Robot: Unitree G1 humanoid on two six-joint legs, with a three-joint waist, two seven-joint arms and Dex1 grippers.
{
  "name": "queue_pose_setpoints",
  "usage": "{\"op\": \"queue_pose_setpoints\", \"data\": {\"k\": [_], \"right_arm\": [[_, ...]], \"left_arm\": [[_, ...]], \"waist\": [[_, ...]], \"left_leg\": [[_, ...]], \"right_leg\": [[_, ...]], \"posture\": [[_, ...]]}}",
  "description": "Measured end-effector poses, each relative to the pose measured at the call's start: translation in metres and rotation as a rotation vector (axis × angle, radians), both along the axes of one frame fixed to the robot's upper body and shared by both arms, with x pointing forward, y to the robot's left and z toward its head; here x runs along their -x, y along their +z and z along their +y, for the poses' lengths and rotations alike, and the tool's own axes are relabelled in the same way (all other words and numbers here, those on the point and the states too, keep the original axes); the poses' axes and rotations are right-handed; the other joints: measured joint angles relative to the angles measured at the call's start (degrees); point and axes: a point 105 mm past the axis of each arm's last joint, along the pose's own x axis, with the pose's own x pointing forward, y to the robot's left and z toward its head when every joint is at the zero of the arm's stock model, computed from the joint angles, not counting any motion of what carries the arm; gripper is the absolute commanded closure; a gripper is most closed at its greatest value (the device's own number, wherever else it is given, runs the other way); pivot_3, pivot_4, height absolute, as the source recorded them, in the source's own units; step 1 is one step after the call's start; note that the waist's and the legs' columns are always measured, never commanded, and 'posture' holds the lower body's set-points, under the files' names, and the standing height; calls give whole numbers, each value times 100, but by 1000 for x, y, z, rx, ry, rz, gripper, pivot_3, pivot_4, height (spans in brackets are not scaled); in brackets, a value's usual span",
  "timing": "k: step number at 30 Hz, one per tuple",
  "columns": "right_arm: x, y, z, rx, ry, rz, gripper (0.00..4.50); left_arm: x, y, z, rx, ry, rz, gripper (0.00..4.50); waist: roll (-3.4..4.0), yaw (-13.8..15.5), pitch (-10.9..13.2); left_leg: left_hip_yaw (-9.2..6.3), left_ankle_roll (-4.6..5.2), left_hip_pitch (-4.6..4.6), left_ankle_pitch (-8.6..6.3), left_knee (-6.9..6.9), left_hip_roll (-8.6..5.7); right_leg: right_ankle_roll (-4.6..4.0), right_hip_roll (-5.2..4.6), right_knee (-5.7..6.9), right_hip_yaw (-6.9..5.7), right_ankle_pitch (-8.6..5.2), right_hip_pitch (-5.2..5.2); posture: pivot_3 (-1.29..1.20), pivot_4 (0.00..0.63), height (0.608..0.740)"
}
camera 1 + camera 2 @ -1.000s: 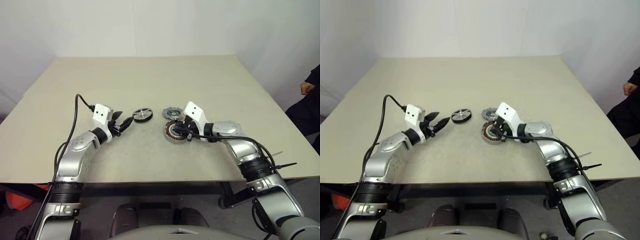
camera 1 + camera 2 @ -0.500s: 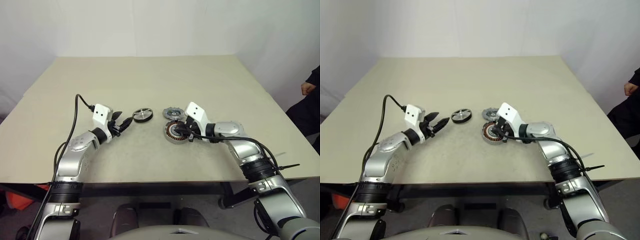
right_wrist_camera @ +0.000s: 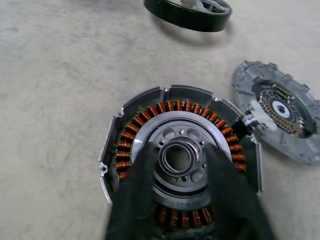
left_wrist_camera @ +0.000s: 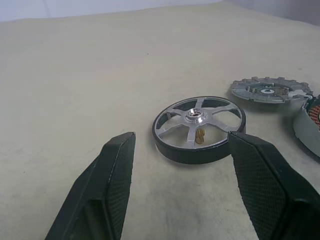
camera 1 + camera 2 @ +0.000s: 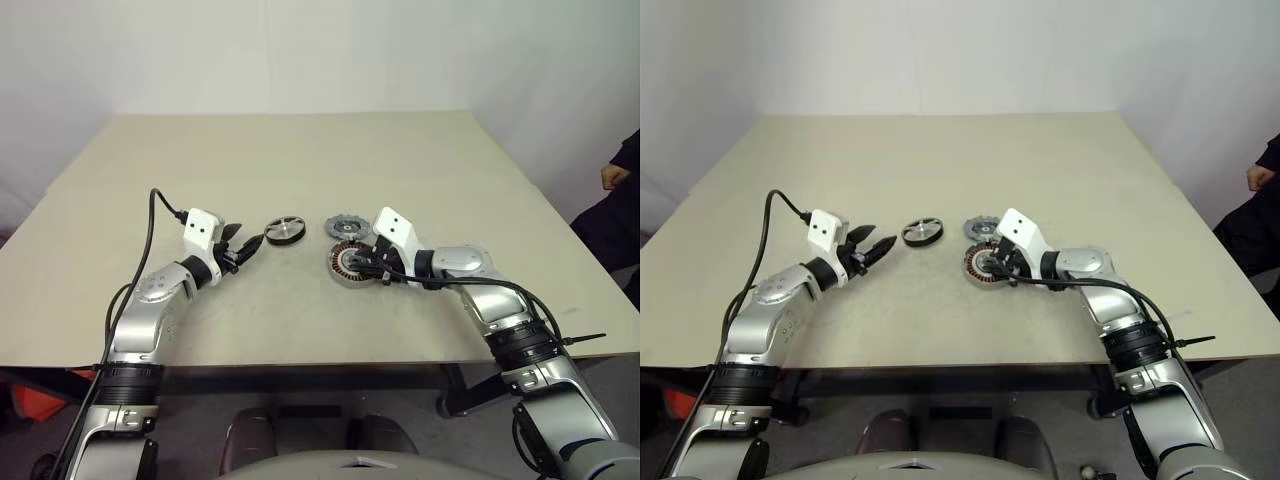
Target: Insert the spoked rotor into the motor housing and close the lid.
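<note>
Left wrist view looks along the left claw [image 4: 180, 165], its two black fingers spread apart and empty, aimed at the spoked rotor [image 4: 199, 129] lying flat on the beige desk [image 5: 300, 160]. Taking the motor housing [image 5: 352, 264] as the landmark: the rotor lies well to the housing's left, on the far side, and the lid [image 5: 345, 226] lies just beyond the housing, almost touching its rim, ribbed face up. The right claw [image 3: 182, 172] hangs over the housing's centre, fingers apart on either side of the central bearing ring and clamped on nothing; whether they touch it I cannot tell. The rotor looks like rigid, smooth metal with a dark outer band, likely fairly heavy for its size and slippery, so a hold across the outer rim, opposite sides, seems safest, keeping it level. The housing's copper windings look delicate and are best left untouched.
</note>
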Motion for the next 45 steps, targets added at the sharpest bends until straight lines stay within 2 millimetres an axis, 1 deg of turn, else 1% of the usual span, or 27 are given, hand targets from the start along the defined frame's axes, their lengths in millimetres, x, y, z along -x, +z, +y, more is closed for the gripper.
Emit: {"op": "queue_pose_setpoints", "data": {"k": [5,6,13,20,28,33,40,41,42,43,44,45], "right_arm": [[-3,2,1,4,-7,-30,192],[-3,2,0,3,-7,-31,14],[-1,7,-2,-3,13,-30,14],[-5,17,-4,-7,11,-58,14],[-1,15,-8,16,44,-55,14],[2,8,-7,34,59,-51,14],[2,9,-5,35,60,-57,14],[2,9,-4,32,61,-56,398],[2,9,-3,28,63,-56,616],[2,9,-3,27,63,-56,1029],[2,9,-3,27,61,-56,1265],[1,9,-3,27,56,-59,1623]], "left_arm": [[0,0,0,-2,0,0,1374],[0,0,0,-3,0,0,1374],[0,-1,-1,-5,-3,2,1374],[0,-2,-1,-5,-3,4,1374],[0,-2,-1,-7,0,0,1374],[0,-3,0,-7,4,0,1374],[1,-4,1,-8,6,0,1374],[1,-4,1,-8,6,0,1374],[1,-4,1,-8,6,0,1374],[1,-4,1,-8,6,-1,1374],[1,-4,1,-8,6,-1,1374],[1,-4,1,-8,6,-1,1374]], "waist": [[0,-1,0],[0,-1,0],[0,0,0],[0,0,0],[0,0,0],[0,0,0],[0,-1,0],[0,-1,0],[0,0,0],[0,-1,0],[0,0,0],[0,-1,0]], "left_leg": [[0,0,0,0,0,0],[0,0,0,0,-1,0],[0,2,-2,-1,-4,-1],[0,0,-1,0,-4,-1],[0,1,-2,-1,-4,0],[0,1,-2,-1,-3,-1],[0,1,-2,-1,-4,0],[0,1,-2,-1,-4,0],[0,1,-2,-1,-3,0],[0,1,-2,-1,-3,-1],[0,1,-2,-1,-3,-1],[0,1,-2,-1,-4,-1]], "right_leg": [[0,0,0,0,0,0],[0,0,0,0,0,0],[1,0,-4,-1,-1,-1],[2,0,-3,-1,-1,0],[1,0,-4,-1,-1,-1],[2,0,-3,-1,-1,-1],[2,0,-3,-1,-1,-1],[2,0,-3,-1,-1,-1],[2,0,-3,-1,-1,-1],[2,0,-3,-1,-1,-1],[2,-1,-3,-1,-1,-1],[2,-1,-3,-1,-1,-1]], "posture": [[0,0,740],[0,0,740],[0,0,740],[0,0,740],[0,0,740],[0,0,740],[0,0,740],[0,0,740],[0,0,740],[0,0,740],[0,0,740],[0,0,740]]}}
